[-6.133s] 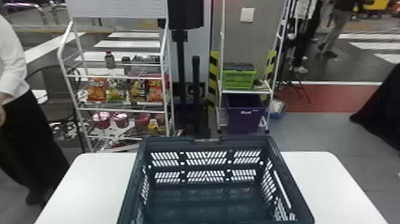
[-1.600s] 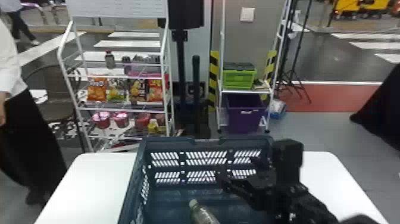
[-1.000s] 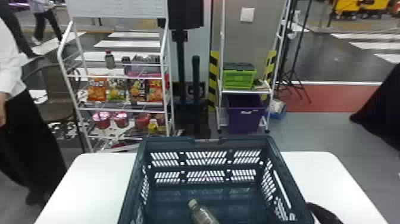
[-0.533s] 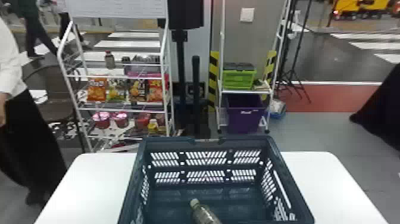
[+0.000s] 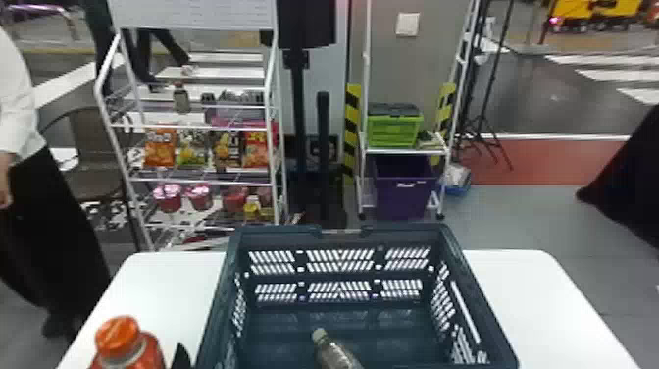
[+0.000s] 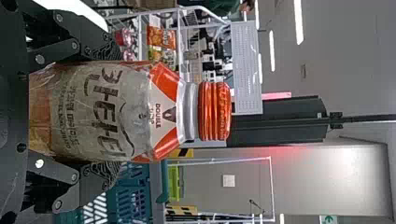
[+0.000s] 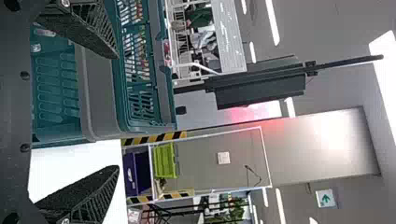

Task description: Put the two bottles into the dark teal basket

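- The orange-capped bottle [image 5: 128, 351] has come into the head view, left of the basket [image 5: 407, 230].
- The left hand [image 6: 109, 109] pinches its body, cap clear.
- The right hand [image 7: 116, 112] is spread and empty beside the basket; the clear bottle [image 5: 336, 352] is inside.
- The held one looks full, so probably heavy, smooth and slightly squeezable; best gripped below the shoulder.

The right claw [image 7: 116, 112] is black, with ribbed, wedge-shaped fingers [image 7: 84, 195] and round screws [image 7: 25, 148].

two task bottles [image 5: 128, 351], one dark teal basket [image 5: 274, 235]
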### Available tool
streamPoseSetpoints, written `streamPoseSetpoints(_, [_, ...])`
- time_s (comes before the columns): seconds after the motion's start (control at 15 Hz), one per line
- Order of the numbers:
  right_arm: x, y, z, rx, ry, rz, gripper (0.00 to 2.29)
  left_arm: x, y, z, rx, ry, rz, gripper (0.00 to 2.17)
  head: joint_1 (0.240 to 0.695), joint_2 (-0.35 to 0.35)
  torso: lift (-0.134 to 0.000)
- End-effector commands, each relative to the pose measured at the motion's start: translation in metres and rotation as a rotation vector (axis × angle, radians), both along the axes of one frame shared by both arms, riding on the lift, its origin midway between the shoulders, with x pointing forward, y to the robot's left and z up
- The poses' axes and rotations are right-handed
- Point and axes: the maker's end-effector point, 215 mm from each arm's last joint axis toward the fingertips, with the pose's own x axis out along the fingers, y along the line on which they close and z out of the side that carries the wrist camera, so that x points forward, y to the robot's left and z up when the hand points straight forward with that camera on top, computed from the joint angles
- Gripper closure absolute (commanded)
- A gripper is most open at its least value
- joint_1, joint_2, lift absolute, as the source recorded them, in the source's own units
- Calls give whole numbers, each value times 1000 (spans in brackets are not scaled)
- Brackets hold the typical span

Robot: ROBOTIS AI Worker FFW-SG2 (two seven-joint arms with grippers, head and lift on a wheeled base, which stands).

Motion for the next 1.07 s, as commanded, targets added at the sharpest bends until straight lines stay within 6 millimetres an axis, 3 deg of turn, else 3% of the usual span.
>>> streamPoseSetpoints(0.0, [-11, -7, 3, -6, -11, -13, 36, 26, -9, 19, 4, 4, -15, 2148, 499, 0, 0])
streamPoseSetpoints(0.2, [-24, -18, 7, -17, -23, -35, 36, 60, -34, 44, -19, -6, -72, 2145, 499, 0, 0])
streamPoseSetpoints(0.47, [-36, -24, 3, -24, -28, -52, 39, 110, -96, 46, 43, 118, -247, 2145, 499, 0, 0])
streamPoseSetpoints(0.67, [-41, -28, 2, -27, -31, -63, 39, 135, -137, 20, 139, 296, -370, 2145, 499, 0, 0])
streamPoseSetpoints(0.87, [-46, -37, 1, -33, -33, -83, 39, 144, -156, -27, 216, 496, -477, 2145, 499, 0, 0])
streamPoseSetpoints(1.0, [-48, -43, -1, -39, -28, -95, 39, 154, -174, -45, 278, 560, -534, 2145, 499, 0, 0])
